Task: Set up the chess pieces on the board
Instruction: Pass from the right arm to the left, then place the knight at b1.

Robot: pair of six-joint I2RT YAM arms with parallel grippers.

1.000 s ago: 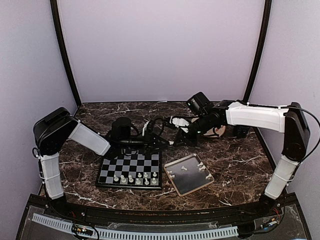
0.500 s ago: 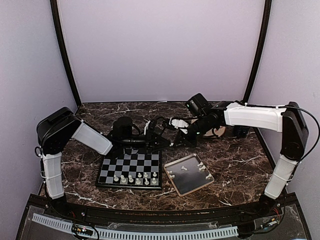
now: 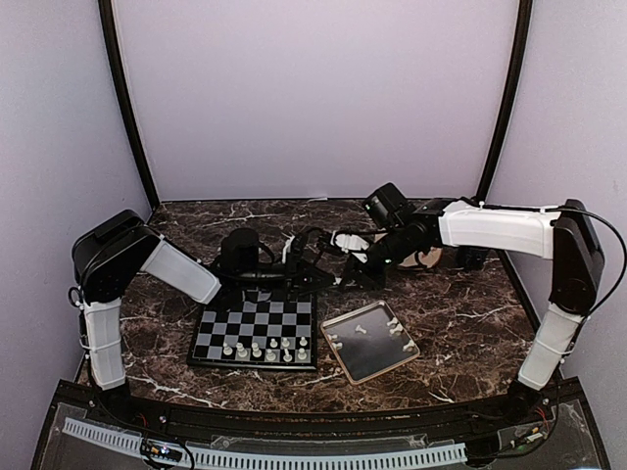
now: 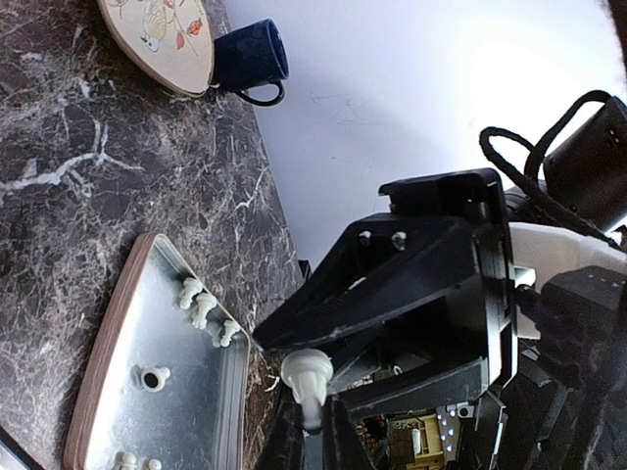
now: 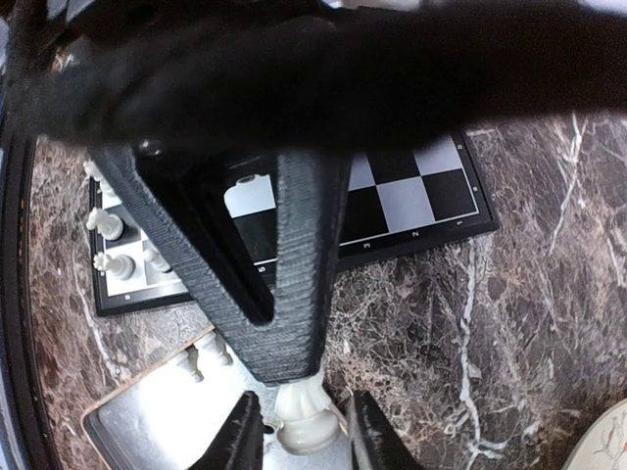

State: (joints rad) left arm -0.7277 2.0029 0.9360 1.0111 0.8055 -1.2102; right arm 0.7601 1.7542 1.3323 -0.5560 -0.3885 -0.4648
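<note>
I'm pinching one chess piece (image 4: 307, 377) tight in the left gripper (image 4: 312, 433) above the table just right of the board. Its long axis is running along my fingers, base toward the right gripper (image 5: 304, 438), whose jaws are flanking it, narrowly parted. The tray (image 3: 364, 345), just right of the board, is holding spare pieces (image 3: 393, 325).

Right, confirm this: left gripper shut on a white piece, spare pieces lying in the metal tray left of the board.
One thing is wrong: the metal tray sits right of the board, not left, as the top external view shows. The rest holds: the left gripper is shut on a white piece, and spare pieces lie in the tray.
</note>
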